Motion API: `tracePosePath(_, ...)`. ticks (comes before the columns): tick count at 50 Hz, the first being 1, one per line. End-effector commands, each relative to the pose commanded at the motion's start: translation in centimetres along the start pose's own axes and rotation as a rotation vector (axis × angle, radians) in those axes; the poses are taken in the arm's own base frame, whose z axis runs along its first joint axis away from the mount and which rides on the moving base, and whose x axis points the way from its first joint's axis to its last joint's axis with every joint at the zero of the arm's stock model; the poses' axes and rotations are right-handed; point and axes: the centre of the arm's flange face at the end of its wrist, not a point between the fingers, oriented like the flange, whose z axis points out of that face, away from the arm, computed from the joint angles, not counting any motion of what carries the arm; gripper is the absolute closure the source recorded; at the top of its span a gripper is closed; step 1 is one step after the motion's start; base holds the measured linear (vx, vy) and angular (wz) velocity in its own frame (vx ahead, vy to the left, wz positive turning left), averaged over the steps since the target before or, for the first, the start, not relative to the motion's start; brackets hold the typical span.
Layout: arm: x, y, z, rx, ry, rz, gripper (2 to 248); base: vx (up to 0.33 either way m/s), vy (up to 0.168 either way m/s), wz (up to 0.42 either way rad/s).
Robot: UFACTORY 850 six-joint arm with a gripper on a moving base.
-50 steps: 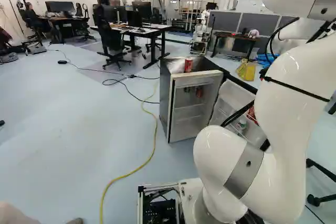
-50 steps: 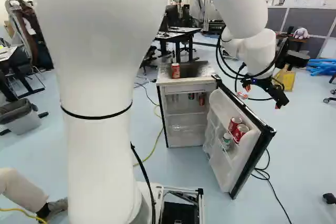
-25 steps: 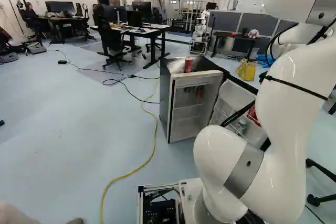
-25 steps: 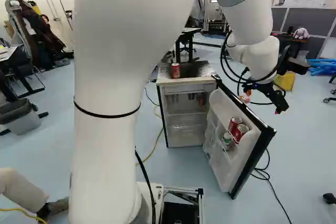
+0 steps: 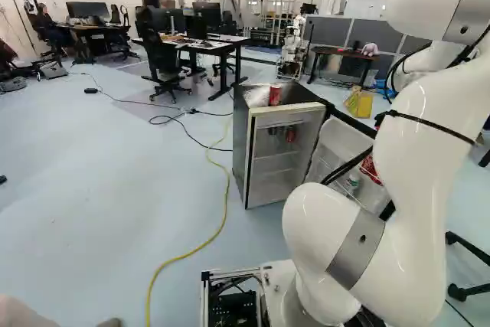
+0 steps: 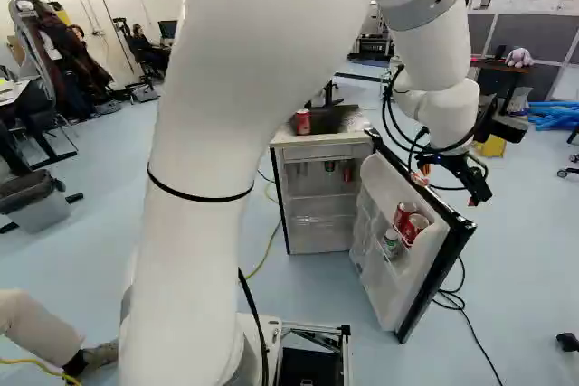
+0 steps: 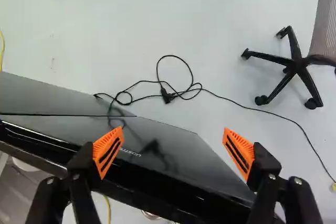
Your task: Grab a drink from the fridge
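Beyond the open fridge door, my gripper [image 6: 476, 194] hangs near its upper outer corner in the right base view. The fridge [image 6: 318, 205] stands with its door [image 6: 373, 264] swung wide. Two red cans, one [image 6: 405, 215] beside the other [image 6: 416, 227], and a green-and-white container [image 6: 391, 242] sit in the door shelf. Another red can [image 6: 302, 121] stands on top; a red can [image 6: 347, 172] shows high inside. In the wrist view the gripper [image 7: 173, 151] is open, nothing held; the door's glossy black outside [image 7: 152, 142] lies below and between its fingers.
A black cable [image 7: 173, 96] lies on the floor ahead of the gripper, with a chair's wheeled foot [image 7: 296, 65] off to one side. Left of the fridge run a yellow cable [image 5: 217, 233] and a desk [image 5: 222, 42]. A person's leg [image 6: 36, 324] shows near the base.
My arm has swung; in the right base view its gripper has come lower and a little left, closer to the door's outer corner. The base, fridge and cans have stayed put.
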Motion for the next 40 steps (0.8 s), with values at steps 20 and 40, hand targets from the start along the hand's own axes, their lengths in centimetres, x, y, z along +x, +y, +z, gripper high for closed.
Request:
tracePosePath(20, -0.07, 0.01, 0.32, 0.0, -0.005, 0.0, 3, 0.0, 0.0, 0.0)
tracePosePath(40, -0.48, 0.05, 0.07, -0.001, -0.008, 0.0, 3, 0.0, 0.0, 0.0)
